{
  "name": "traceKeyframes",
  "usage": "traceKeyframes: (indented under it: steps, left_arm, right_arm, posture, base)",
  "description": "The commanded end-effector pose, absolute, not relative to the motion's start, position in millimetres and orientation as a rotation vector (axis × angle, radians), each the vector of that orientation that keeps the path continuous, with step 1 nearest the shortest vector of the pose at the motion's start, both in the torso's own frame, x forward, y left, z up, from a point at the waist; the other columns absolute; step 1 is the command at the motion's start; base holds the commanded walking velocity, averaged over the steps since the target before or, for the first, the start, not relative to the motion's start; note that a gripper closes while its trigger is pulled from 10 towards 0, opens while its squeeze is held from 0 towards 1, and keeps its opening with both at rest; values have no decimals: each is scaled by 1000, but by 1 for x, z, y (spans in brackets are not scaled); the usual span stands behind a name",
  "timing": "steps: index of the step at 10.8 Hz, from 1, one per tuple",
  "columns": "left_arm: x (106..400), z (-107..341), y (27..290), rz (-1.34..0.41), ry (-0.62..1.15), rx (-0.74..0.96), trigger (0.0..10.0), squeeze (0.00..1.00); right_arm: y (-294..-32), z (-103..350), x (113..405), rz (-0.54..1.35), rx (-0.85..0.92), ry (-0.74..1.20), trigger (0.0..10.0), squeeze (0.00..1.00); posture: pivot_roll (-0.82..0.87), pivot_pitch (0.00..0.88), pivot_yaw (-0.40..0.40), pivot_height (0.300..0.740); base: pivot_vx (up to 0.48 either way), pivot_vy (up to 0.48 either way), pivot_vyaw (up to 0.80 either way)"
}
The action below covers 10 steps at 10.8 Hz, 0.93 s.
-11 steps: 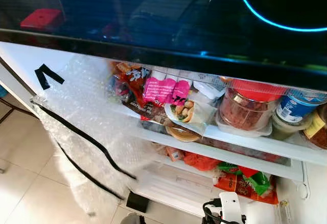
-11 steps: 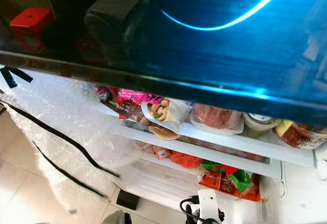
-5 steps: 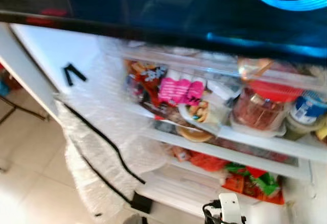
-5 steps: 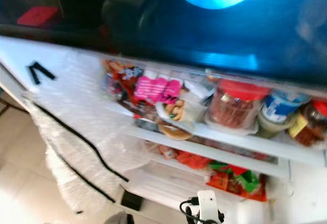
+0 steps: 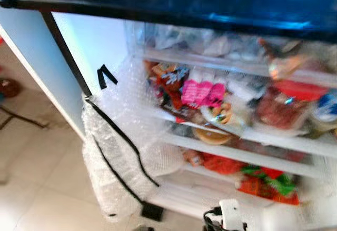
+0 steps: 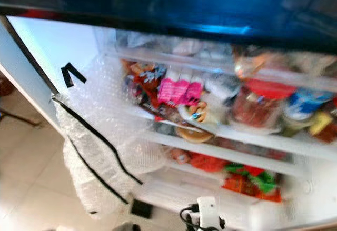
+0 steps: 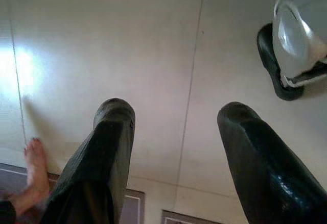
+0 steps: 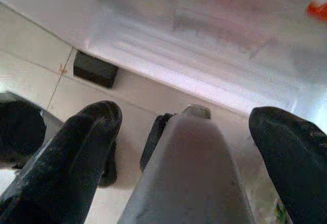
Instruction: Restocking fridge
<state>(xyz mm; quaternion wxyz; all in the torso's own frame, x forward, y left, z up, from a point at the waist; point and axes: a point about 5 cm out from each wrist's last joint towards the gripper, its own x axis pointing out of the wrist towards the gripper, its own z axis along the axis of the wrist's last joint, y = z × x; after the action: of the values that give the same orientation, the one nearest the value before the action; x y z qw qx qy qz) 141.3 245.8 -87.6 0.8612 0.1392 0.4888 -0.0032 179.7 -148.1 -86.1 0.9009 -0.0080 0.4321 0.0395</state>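
**Fridge open, both claws empty**

Fridge (image 5: 95,47) open at 12 o'clock; pink packet (image 5: 202,92) mid-shelf, possibly yoghurt, blurred. Left gripper (image 7: 173,147) spread wide over floor tile (image 7: 102,55), holding nothing. Right gripper (image 8: 181,152) likewise agape, empty, near fridge base.

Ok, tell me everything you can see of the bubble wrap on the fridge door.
The bubble wrap is a clear, whitish sheet with a dimpled surface, covering the inner face of the open fridge door to the left of the shelves. It bulges and sags in loose folds toward the floor. Two long strips of black tape run down across it, and a short V-shaped piece of tape sits near its top edge. Its right side reaches in against the lower shelves. The picture is blurred, so finer detail is lost.
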Motion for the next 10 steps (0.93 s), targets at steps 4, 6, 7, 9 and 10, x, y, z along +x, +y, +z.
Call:
traceKeyframes:
  steps: [4,6,7,9,10]
  left_arm:
    - [133,-91,244,-16,1054,295,10000,0]
    - [133,-93,239,-27,1054,289,10000,0]
    - [133,-93,238,-28,1058,289,10000,0]
    - [131,-94,238,-27,1060,286,10000,0]
    - [130,-94,240,-26,1062,285,10000,0]
  right_arm:
    - [-149,-102,146,62,11,1026,10000,0]
    - [-149,-101,147,65,11,1024,10000,0]
    - [-149,-101,146,63,12,1026,10000,0]
    - [-149,-101,146,62,13,1025,10000,0]
    - [-149,-101,146,62,12,1026,10000,0]
  posture:
    - [-45,161,48,664]
    - [-46,162,48,664]
    - [-45,162,47,664]
    - [-46,164,45,664]
    - [-47,165,43,664]
  base:
    - [0,270,0]
    - [0,255,0]
    - [0,251,0]
    - [0,255,0]
    - [0,251,0]
